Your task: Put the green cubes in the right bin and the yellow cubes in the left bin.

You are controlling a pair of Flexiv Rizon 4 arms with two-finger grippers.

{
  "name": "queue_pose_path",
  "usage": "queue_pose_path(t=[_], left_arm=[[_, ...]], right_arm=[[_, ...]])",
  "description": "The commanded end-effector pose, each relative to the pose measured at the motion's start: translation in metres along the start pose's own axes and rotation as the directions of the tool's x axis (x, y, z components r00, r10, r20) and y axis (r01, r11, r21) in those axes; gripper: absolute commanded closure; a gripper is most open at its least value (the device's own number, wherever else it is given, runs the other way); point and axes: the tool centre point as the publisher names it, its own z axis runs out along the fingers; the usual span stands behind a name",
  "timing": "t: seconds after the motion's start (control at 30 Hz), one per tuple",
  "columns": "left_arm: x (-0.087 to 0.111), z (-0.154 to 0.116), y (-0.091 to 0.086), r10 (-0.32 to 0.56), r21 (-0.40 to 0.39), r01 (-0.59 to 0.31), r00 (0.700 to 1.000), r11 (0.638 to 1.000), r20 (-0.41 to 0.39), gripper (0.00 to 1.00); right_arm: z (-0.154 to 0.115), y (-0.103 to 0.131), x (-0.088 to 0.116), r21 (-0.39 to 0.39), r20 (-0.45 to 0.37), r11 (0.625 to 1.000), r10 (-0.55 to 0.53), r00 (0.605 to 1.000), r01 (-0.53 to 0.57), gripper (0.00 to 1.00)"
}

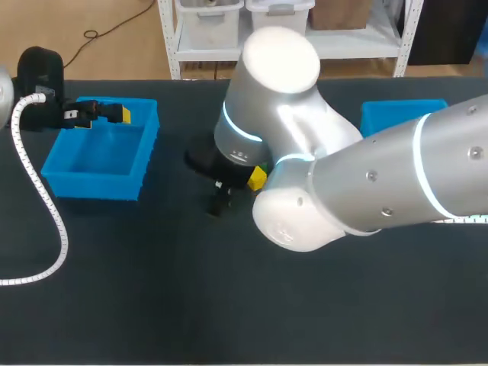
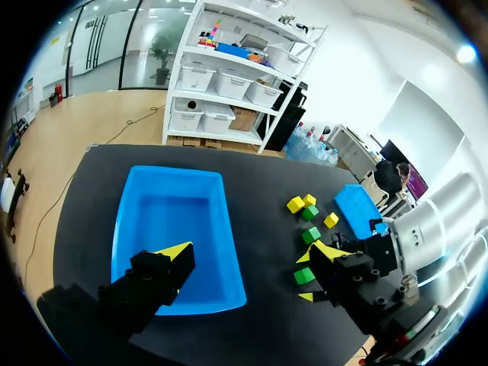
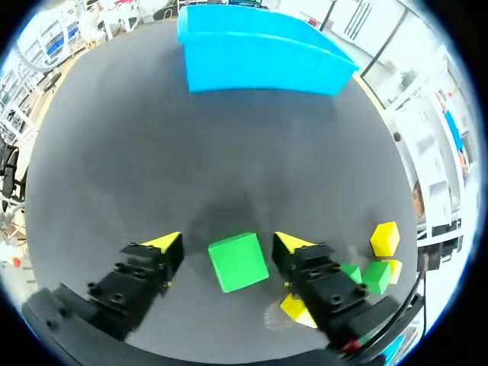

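A green cube [image 3: 238, 261] lies on the black table between the fingers of my right gripper [image 3: 229, 245], with a thin gap on each side, so the gripper is open. More cubes lie beside it: yellow cubes [image 3: 384, 238] [image 3: 293, 306] and two green cubes [image 3: 375, 276]. In the head view my right arm hides most of this; one yellow cube [image 1: 257, 178] shows. My left gripper [image 2: 252, 252] [image 1: 99, 113] hangs open and empty over the blue left bin [image 2: 145, 229] [image 1: 61, 160]. The left wrist view shows the cube cluster [image 2: 309, 213] and the right bin [image 2: 354, 210].
The blue right bin [image 1: 381, 118] stands at the table's back right, partly behind my right arm [image 1: 366, 183]. The left bin [image 3: 259, 57] lies ahead of the right gripper across bare table. A white cable [image 1: 46, 206] trails over the table's left side.
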Motion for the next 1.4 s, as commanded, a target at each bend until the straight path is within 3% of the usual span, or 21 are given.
queue_pose_path(t=[0.03, 0.27, 0.4, 0.53, 0.7, 0.9, 1.07, 1.2, 1.4], left_arm=[[0.001, 0.000, 0.002, 0.002, 0.009, -0.002, 1.000, 1.000, 0.006, 0.00], [0.001, 0.000, 0.002, 0.002, 0.009, -0.002, 1.000, 1.000, 0.006, 0.00], [0.001, 0.000, 0.002, 0.002, 0.009, -0.002, 1.000, 1.000, 0.006, 0.00], [0.001, 0.000, 0.002, 0.002, 0.009, -0.002, 1.000, 1.000, 0.006, 0.00], [0.001, 0.000, 0.002, 0.002, 0.009, -0.002, 1.000, 1.000, 0.006, 0.00], [0.001, 0.000, 0.002, 0.002, 0.009, -0.002, 1.000, 1.000, 0.006, 0.00], [0.001, 0.000, 0.002, 0.002, 0.009, -0.002, 1.000, 1.000, 0.006, 0.00], [0.001, 0.000, 0.002, 0.002, 0.009, -0.002, 1.000, 1.000, 0.006, 0.00], [0.001, 0.000, 0.002, 0.002, 0.009, -0.002, 1.000, 1.000, 0.006, 0.00]], right_arm=[[-0.002, 0.002, 0.004, 0.045, 0.008, 0.999, 0.008, 1.000, -0.009, 1.00], [-0.010, -0.003, 0.004, 0.097, 0.015, 0.995, -0.004, 1.000, 0.002, 1.00], [-0.034, -0.011, 0.004, 0.137, 0.062, 0.991, -0.002, 0.998, -0.006, 1.00], [-0.088, -0.037, 0.008, 0.155, 0.176, 0.985, 0.042, 0.983, -0.070, 1.00], [-0.148, -0.095, 0.027, 0.205, 0.316, 0.949, 0.167, 0.934, -0.239, 1.00], [-0.193, -0.171, 0.085, 0.275, 0.414, 0.831, 0.352, 0.839, -0.484, 1.00], [-0.205, -0.216, 0.147, 0.308, 0.432, 0.698, 0.503, 0.748, -0.647, 1.00], [-0.199, -0.232, 0.199, 0.334, 0.406, 0.593, 0.611, 0.680, -0.733, 1.00], [-0.178, -0.235, 0.257, 0.372, 0.336, 0.485, 0.725, 0.602, -0.792, 1.00]])
